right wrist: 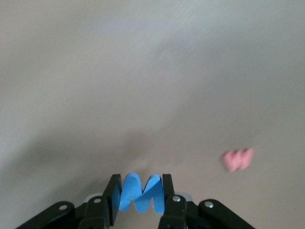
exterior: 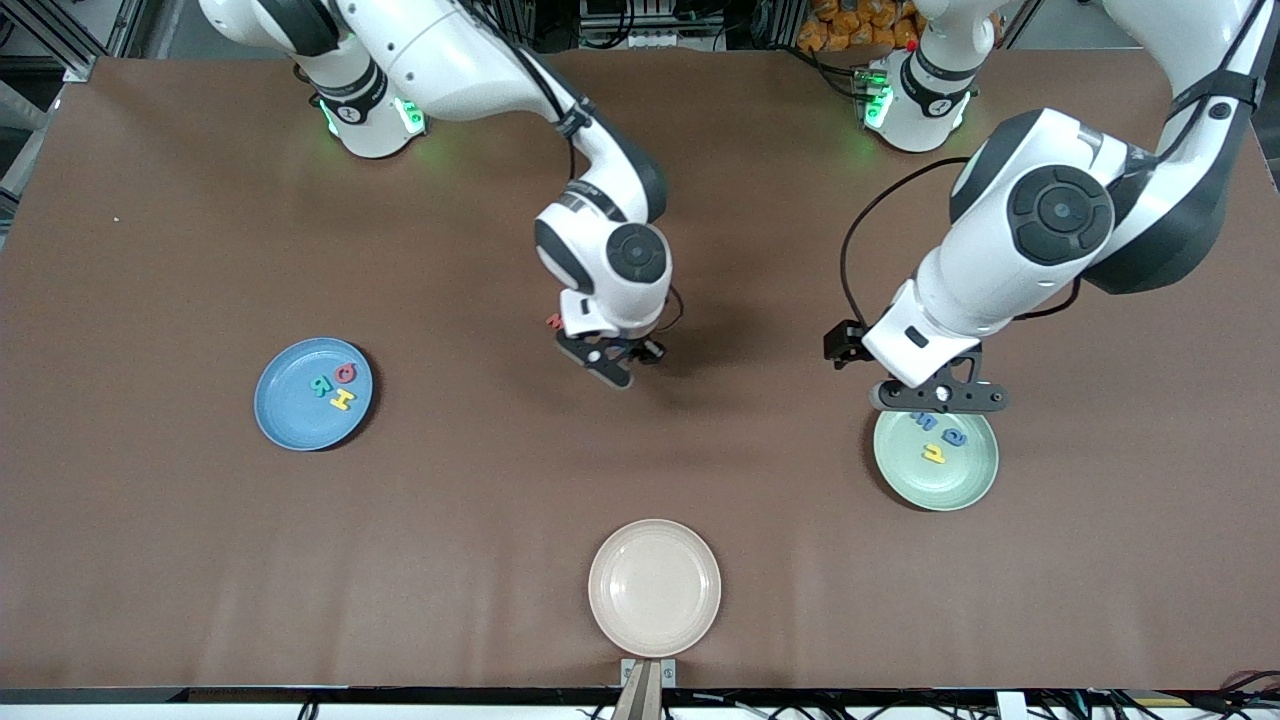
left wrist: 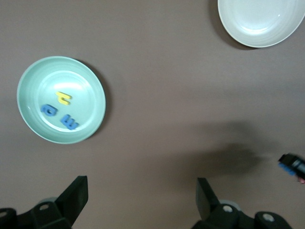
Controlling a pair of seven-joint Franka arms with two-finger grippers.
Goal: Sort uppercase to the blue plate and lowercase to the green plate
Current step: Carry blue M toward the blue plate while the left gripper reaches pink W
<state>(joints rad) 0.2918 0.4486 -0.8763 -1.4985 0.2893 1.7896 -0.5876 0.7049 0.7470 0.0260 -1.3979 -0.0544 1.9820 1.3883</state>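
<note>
My right gripper is shut on a blue uppercase W/M letter and hangs over the bare middle of the table. A red lowercase w lies on the table close by it. The blue plate toward the right arm's end holds a teal R, red Q and yellow H. My left gripper hovers open and empty over the green plate's rim. That plate holds a blue m, blue a and a yellow letter.
A cream plate sits empty near the front edge, midway along the table, and also shows in the left wrist view as the cream plate. Brown tabletop lies open between the three plates.
</note>
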